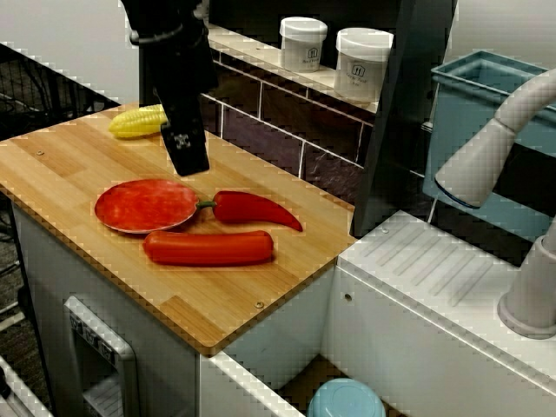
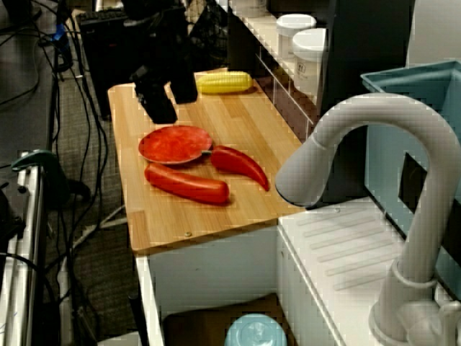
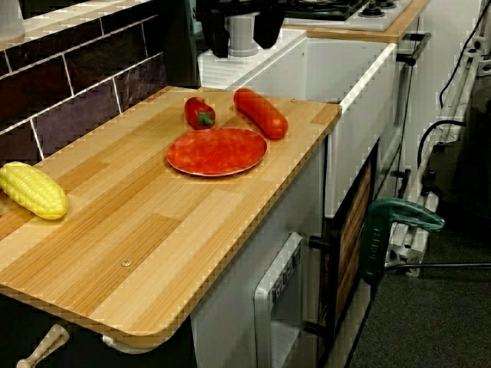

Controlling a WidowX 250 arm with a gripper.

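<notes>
My black gripper (image 1: 187, 156) hangs over the wooden counter (image 1: 78, 156), just behind a red plate (image 1: 146, 205) and apart from it. In the side view the gripper (image 2: 173, 101) stands open, with nothing between its two fingers (image 2: 162, 108). A yellow corn cob (image 1: 139, 122) lies behind it by the tiled wall. To the plate's right lie a red pepper (image 1: 256, 209) and a long red sausage-shaped piece (image 1: 208, 248). The side view shows the plate (image 3: 217, 151) empty, with the pepper (image 3: 199, 112), the long red piece (image 3: 261, 112) and the corn (image 3: 33, 190).
Two white jars (image 1: 302, 43) (image 1: 362, 62) stand on the shelf above the dark tiles. Right of the counter are a white drainboard (image 1: 434, 278), a grey faucet (image 1: 495, 156) and a blue bin (image 1: 469, 113). A pale blue bowl (image 1: 346, 401) sits low in front.
</notes>
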